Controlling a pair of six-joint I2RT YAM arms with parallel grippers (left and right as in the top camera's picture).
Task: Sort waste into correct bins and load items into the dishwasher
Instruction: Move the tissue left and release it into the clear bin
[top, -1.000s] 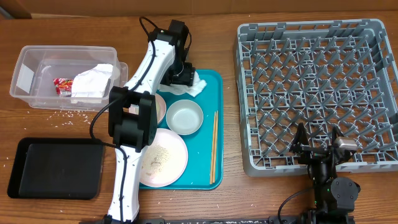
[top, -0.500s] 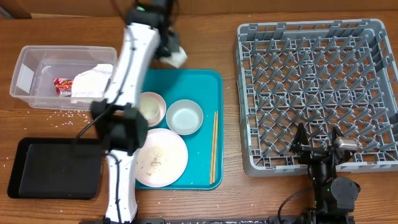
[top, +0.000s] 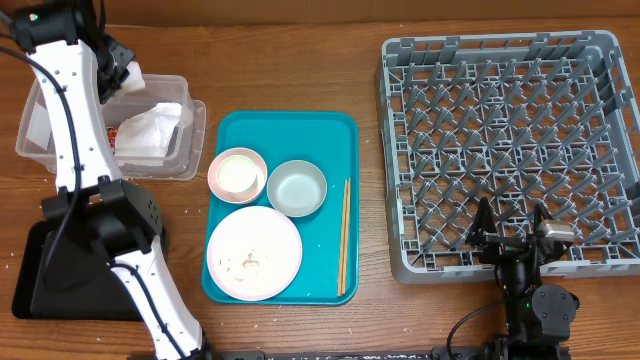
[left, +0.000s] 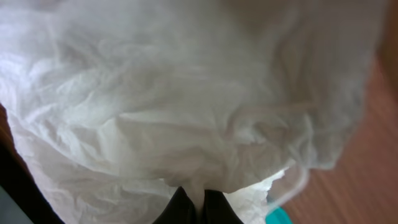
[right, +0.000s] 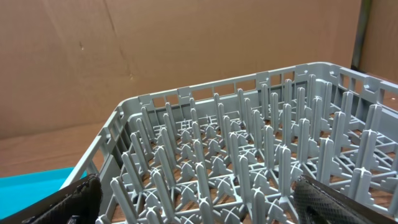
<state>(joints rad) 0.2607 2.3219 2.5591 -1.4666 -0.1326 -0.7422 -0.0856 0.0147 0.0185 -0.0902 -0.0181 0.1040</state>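
Wooden worktop (top: 370, 320) all the way across, and from the right wrist camera a brown cardboard wall (right: 124, 62) behind it, which the overhead barely catches.

Up in the upper left of the overhead frame, the left arm (top: 75, 120) reaches over the clear tub (top: 195, 140). Its jaws are clamped shut on a crumpled white napkin (top: 131, 76), held above the tub's back edge. More white paper (top: 152, 130) lies inside the tub. Only the left wrist camera shows that grip up close: the napkin (left: 186, 106) fills the frame and the dark jaw tips pinch it at the bottom centre.

The black tray (top: 30, 275) sits at lower left, partly under the arm. In the centre is the teal tray (top: 300, 130), carrying the pink bowl (top: 237, 172), the grey-green bowl (top: 297, 187), the big plate (top: 253, 252) with a few specks on it, and the chopsticks (top: 343, 235) along its right side.

The grey dish rack (top: 510, 150) fills the right of the frame. The right jaws stand wide open at lower right, just beside the rack's near edge. The right wrist camera looks in low across the pegs (right: 249, 162).
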